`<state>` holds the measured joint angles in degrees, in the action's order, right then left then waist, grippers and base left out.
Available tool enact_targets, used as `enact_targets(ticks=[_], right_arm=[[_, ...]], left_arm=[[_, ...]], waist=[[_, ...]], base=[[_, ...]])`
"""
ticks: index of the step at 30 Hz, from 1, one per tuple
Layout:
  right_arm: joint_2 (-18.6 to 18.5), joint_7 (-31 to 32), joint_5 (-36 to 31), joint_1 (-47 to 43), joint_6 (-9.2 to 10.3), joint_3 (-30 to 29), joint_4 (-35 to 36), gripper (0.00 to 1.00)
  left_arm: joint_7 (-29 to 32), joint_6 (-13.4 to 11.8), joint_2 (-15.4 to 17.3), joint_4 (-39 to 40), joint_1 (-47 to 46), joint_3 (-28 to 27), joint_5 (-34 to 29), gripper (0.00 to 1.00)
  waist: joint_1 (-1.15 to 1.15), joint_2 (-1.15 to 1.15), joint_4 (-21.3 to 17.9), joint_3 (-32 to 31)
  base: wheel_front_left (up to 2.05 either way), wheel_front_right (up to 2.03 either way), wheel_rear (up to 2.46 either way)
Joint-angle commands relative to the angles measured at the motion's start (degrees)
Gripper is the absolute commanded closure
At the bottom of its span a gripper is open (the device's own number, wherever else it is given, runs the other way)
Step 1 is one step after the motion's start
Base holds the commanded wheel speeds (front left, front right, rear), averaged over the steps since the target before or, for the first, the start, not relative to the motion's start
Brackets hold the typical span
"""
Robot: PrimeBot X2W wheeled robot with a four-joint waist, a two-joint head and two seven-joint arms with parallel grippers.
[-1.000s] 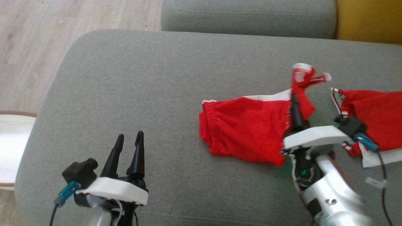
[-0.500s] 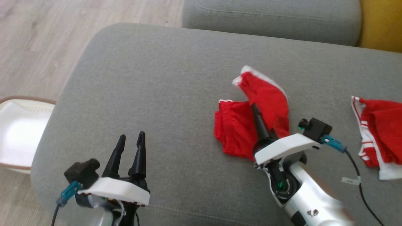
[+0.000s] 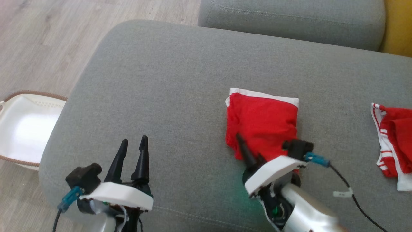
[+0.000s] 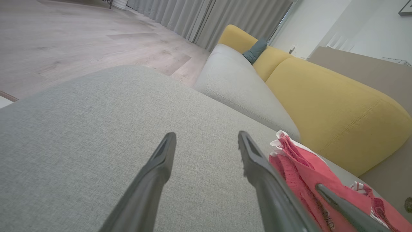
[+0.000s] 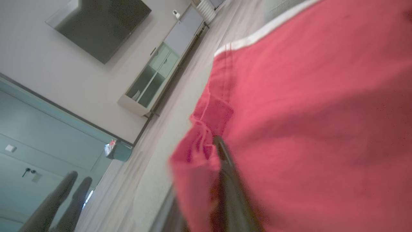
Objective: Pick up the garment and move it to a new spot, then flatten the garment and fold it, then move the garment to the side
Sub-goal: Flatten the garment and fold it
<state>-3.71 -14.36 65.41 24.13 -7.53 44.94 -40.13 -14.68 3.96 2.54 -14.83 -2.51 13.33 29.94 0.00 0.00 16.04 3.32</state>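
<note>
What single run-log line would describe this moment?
phase: folding | garment: folded over, on grey cushion | right gripper: opening at garment's near corner | left gripper: open, apart from garment

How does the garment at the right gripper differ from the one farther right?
The folded garment is a flat rectangle; the edge garment is bunched. The right gripper is opening at the folded garment's near corner; the edge garment lies clear of it. Both are red with white trim.
</note>
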Motion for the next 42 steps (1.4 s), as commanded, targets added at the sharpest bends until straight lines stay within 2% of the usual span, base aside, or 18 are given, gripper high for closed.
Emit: enact_targets(ticks=[1, 6, 11, 15, 20, 23, 26, 29, 33, 36, 42], right_arm=[[0.83, -0.63, -0.06, 1.78, 0.04, 1.72, 1.2, 0.0], [0.83, -0.63, 0.37, 3.17, 0.04, 7.59, -1.81, 0.0], [0.83, 1.02, 4.47, 3.92, 0.04, 11.87, -4.26, 0.0], [0.83, 1.67, 5.63, 6.29, 0.04, 16.03, -3.58, 0.0], [0.83, -0.11, 3.86, 9.74, 0.04, 15.7, -4.39, 0.0], [0.83, -0.59, -5.48, 13.75, 0.04, 7.87, -5.8, 0.0], [0.35, -0.61, -19.7, 13.99, 0.04, -2.99, -4.53, 0.0], [-0.66, -0.62, -33.93, 10.21, 0.04, -13.97, 0.73, 0.0], [-0.62, -0.62, -48.52, 2.69, 0.04, -26.22, 9.78, 0.0], [-0.08, -0.62, -55.65, -2.4, 0.04, -31.65, 15.26, 0.0], [0.72, -0.63, -61.58, -9.38, 0.04, -37.15, 21.7, 0.0]], left_arm=[[-0.32, -0.23, 0.33, 1.7, -1.43, -1.75, 0.27, 0.0], [-0.32, -0.28, 0.33, 1.49, -1.68, -1.59, 0.57, 0.0], [-0.32, -0.43, 0.33, 1.39, -1.86, -1.36, 0.89, 0.0], [-0.32, -0.63, 0.33, 1.58, -1.87, -1.89, 1.08, 0.0], [-0.32, -0.6, 0.33, 1.85, -2.07, -2.77, 0.81, 0.0], [-0.32, -0.52, 0.33, 3.14, -2.56, -3.92, 0.76, 0.0], [-0.32, -0.55, 0.33, 4.36, -2.9, -4.66, 0.73, 0.0], [-0.32, -0.5, 0.33, 5.45, -3.41, -5.07, 0.8, 0.0], [-0.32, -0.44, 0.33, 6.97, -4.24, -5.42, 0.89, 0.0], [-0.32, -0.55, 0.33, 8.03, -4.52, -5.84, 0.83, 0.0], [-0.32, -0.76, 0.33, 9.0, -3.82, -6.13, -2.02, 0.0]], waist=[[0.0, 0.0, -0.05, 0.13], [0.0, 0.0, -0.35, 0.56], [0.0, 0.0, -0.82, 0.78], [0.0, 0.0, -2.13, 1.04], [0.0, 0.0, -4.37, 0.78], [0.0, 0.0, -7.24, 0.45], [0.0, 0.0, -9.25, 0.36], [0.0, 0.0, -10.66, 0.4], [0.0, 0.0, -11.89, 0.37], [0.0, 0.0, -12.57, 0.2], [0.0, 0.0, -13.5, -0.22]], base=[[0.0, 0.0, 0.0], [0.0, 0.0, 0.0], [0.0, 0.0, 0.0], [0.0, 0.0, 0.0], [0.0, 0.0, 0.0], [0.0, 0.0, 0.0], [0.0, 0.0, 0.0], [0.0, 0.0, 0.0], [0.0, 0.0, 0.0], [0.0, 0.0, 0.0], [0.0, 0.0, 0.0]])
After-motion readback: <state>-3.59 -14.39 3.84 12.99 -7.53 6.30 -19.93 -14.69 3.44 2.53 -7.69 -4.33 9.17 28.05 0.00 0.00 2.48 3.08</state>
